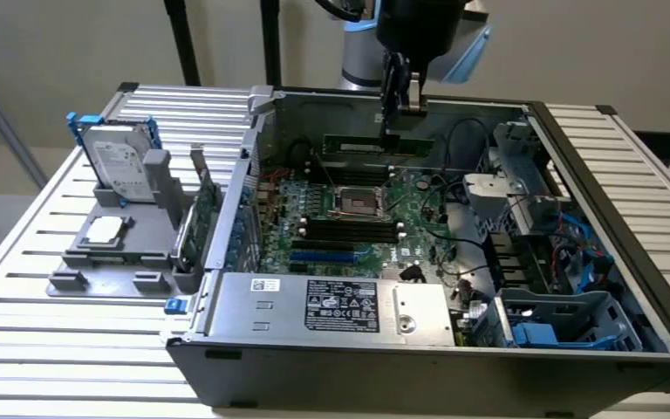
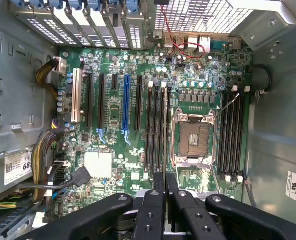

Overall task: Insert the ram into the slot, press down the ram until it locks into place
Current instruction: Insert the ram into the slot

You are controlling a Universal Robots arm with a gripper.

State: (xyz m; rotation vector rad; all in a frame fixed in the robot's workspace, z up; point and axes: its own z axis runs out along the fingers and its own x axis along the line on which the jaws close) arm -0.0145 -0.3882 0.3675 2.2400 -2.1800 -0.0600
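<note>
Evidently hand point(image 1: 401, 127) was clenched on the ram point(image 1: 365, 144), held level at its fingertips, clear of the motherboard point(image 2: 130, 167). The slot point(image 2: 156, 130) lay farther below, empty. Judged: alignment step; seating needs ram edge parallel over slot.

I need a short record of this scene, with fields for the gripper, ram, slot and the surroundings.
gripper: shut on the ram, above the open case
ram: held level over the motherboard, not yet seated
slot: black, empty, beside the silver processor socket
surroundings: hard drive on a grey stand outside the case
</note>
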